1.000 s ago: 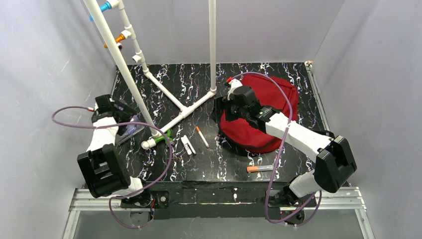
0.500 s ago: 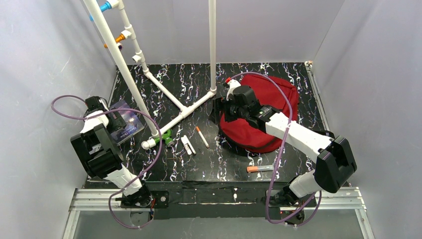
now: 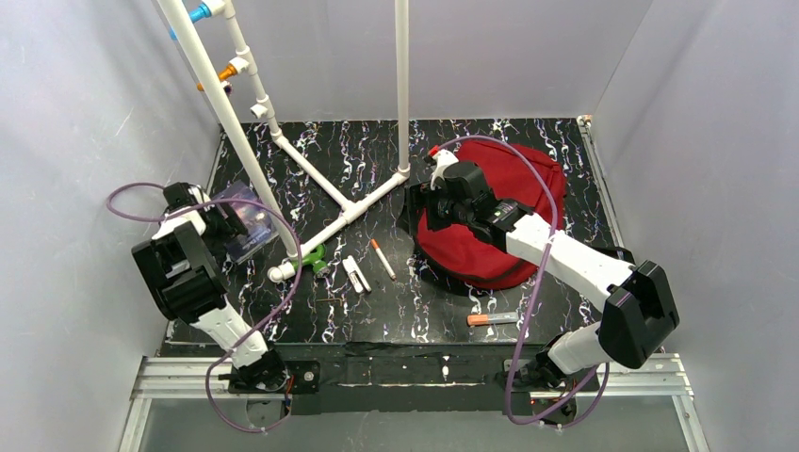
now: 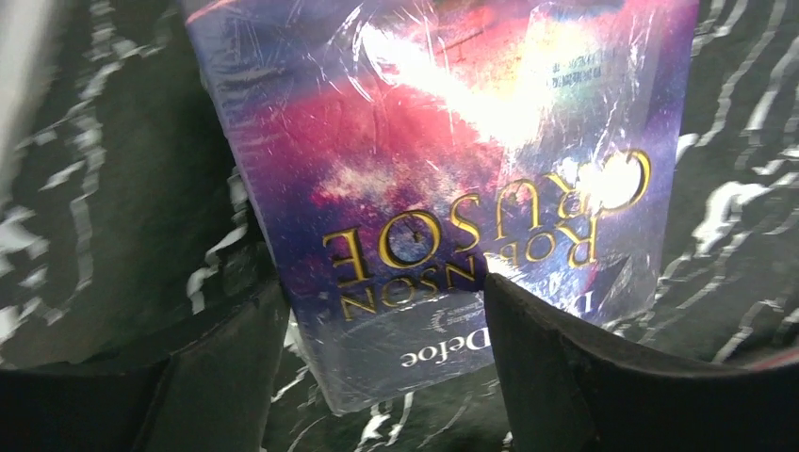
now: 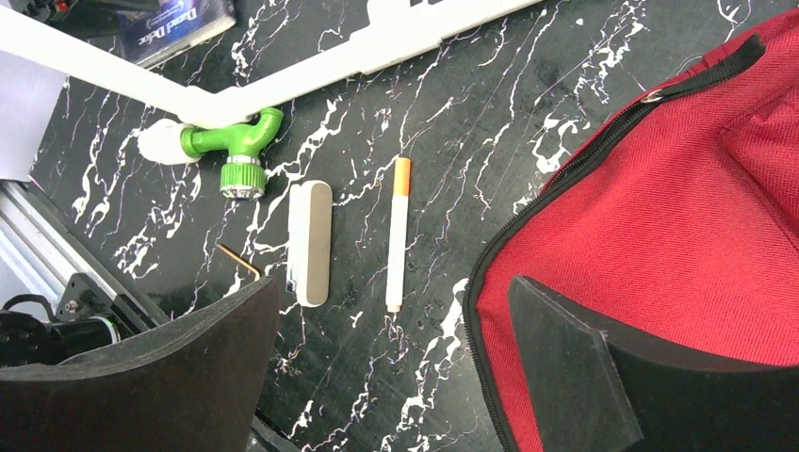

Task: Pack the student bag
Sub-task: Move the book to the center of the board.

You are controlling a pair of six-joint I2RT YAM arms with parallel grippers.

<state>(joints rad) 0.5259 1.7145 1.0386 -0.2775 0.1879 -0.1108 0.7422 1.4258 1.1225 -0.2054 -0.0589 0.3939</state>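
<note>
Straddling book edge, left gripper spread, right gripper over student bag

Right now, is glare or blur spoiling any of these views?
Left wrist view: white glare on the plastic-wrapped book washes out part of its cover, title readable; right wrist view: sharp, the pen crisp; top external view: evenly lit, no glare.
</note>
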